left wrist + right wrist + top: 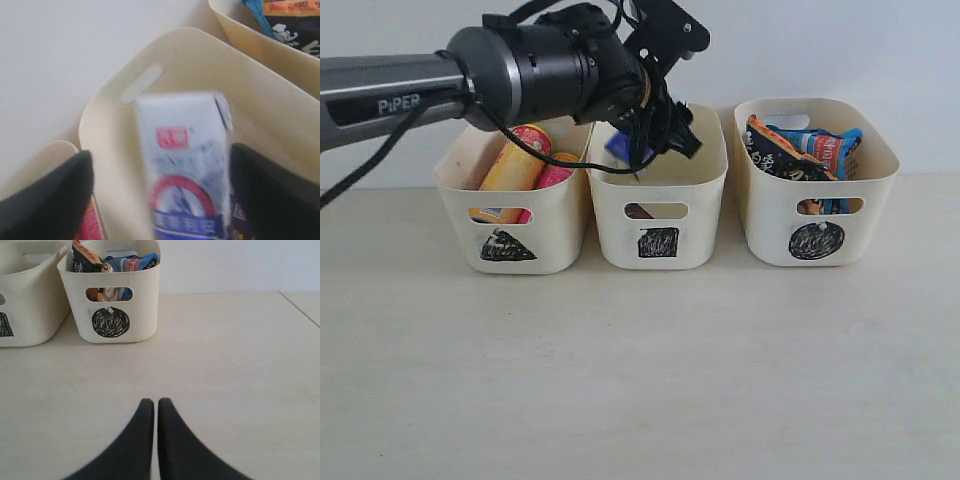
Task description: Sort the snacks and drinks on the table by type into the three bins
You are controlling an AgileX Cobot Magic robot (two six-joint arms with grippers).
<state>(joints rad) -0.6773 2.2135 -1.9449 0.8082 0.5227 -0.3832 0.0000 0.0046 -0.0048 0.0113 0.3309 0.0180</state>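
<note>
We see a pale, faintly grained table (640, 380) with three cream plastic tubs standing upright on it in a row along its far edge. The triangle bin (560, 240) is on the left, the square bin (705, 225) in the middle and the circle bin (765, 225) on the right. Each stands just beside its neighbour, with its marked front and handle cut-out facing us. A thin seam (299, 310) crosses the tabletop, well apart from the circle bin.

Plain white wall (880, 50); pale wood-grain tabletop (640, 380); even light.

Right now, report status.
Left gripper open over square bin. Blue-and-white carton loose between fingers, blurred. Right gripper shut, empty. Nothing blocking the bin.
</note>
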